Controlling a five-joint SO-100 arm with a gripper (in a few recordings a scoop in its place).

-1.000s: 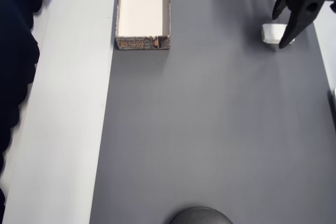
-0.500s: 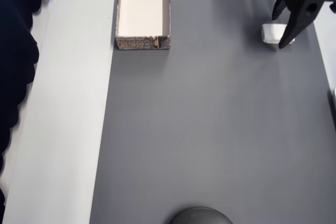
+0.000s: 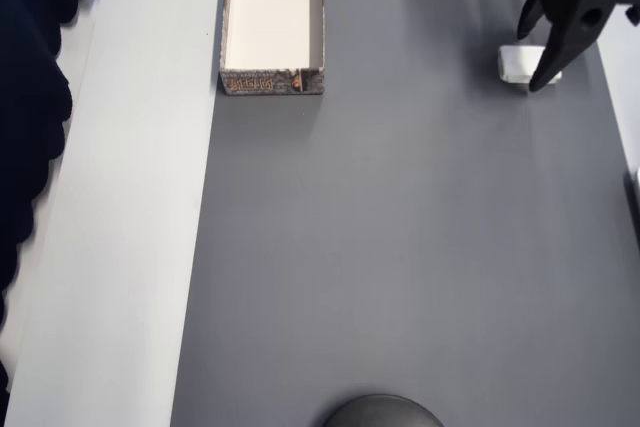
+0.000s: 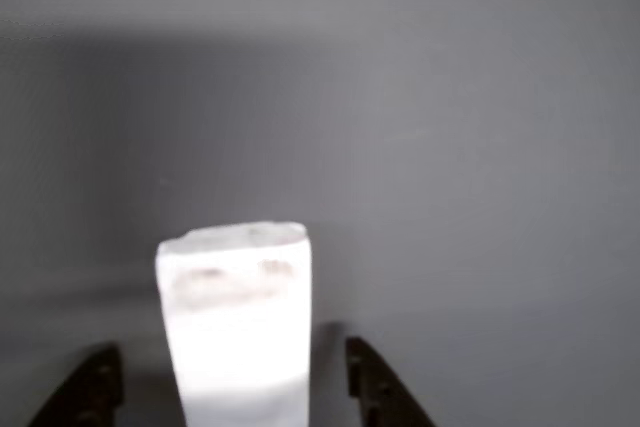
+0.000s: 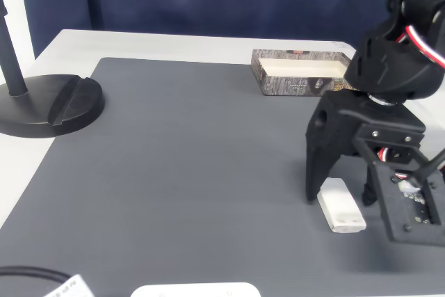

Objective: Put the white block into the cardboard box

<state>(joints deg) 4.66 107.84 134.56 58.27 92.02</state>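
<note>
Cardboard box (image 3: 272, 19) sits with nothing visible inside, well apart from the white block (image 3: 521, 63), which lies on the mat between the gripper's (image 3: 536, 59) parted fingers.

The white block (image 5: 341, 213) lies on a dark grey mat (image 3: 400, 247) over a pale grey-white worktop (image 3: 130, 247), beside the black hand (image 3: 536, 55), while the cardboard box (image 3: 272, 79) shows a cream inside and grey-brown patterned walls.
</note>
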